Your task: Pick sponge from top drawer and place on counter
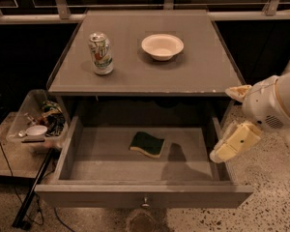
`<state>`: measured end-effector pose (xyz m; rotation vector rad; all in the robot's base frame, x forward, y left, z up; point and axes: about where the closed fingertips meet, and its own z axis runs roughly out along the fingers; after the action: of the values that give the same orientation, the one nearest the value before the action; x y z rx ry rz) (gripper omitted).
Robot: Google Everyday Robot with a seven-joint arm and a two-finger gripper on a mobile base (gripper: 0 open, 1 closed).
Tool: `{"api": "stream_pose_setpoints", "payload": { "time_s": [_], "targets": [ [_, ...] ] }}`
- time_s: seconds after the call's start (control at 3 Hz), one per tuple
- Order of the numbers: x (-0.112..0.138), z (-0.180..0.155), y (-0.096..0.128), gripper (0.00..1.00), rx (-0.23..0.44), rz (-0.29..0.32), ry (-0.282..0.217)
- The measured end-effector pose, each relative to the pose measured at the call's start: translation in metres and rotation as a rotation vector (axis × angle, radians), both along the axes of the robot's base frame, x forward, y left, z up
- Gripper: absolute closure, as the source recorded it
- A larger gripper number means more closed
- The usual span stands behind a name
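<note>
The top drawer [144, 195] is pulled out, with a small metal knob on its front panel. The sponge [147, 143] lies green face up on the drawer floor, near the middle. The counter [150, 74] is the grey cabinet top above it. My gripper [221, 123] is at the right, over the drawer's right wall, level with the counter's front edge. Its two cream fingers [234, 143] are spread apart and hold nothing. It is to the right of the sponge and apart from it.
A drink can [101, 53] stands at the counter's left and a white bowl [162, 46] at its back middle. A clear bin of clutter [36, 124] sits on the left beside the cabinet. Speckled floor lies on the right.
</note>
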<state>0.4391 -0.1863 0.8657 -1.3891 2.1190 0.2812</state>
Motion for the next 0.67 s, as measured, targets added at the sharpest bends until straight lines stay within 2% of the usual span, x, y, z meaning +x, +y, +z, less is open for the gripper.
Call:
{"api": "stream_pose_setpoints", "payload": {
  "time_s": [0.33, 0.67],
  "targets": [
    [0.0264, -0.0148, 0.0181, 0.0, -0.013, 0.007, -0.057],
    [0.0264, -0.0148, 0.0181, 0.0, -0.013, 0.007, -0.057]
  ]
}}
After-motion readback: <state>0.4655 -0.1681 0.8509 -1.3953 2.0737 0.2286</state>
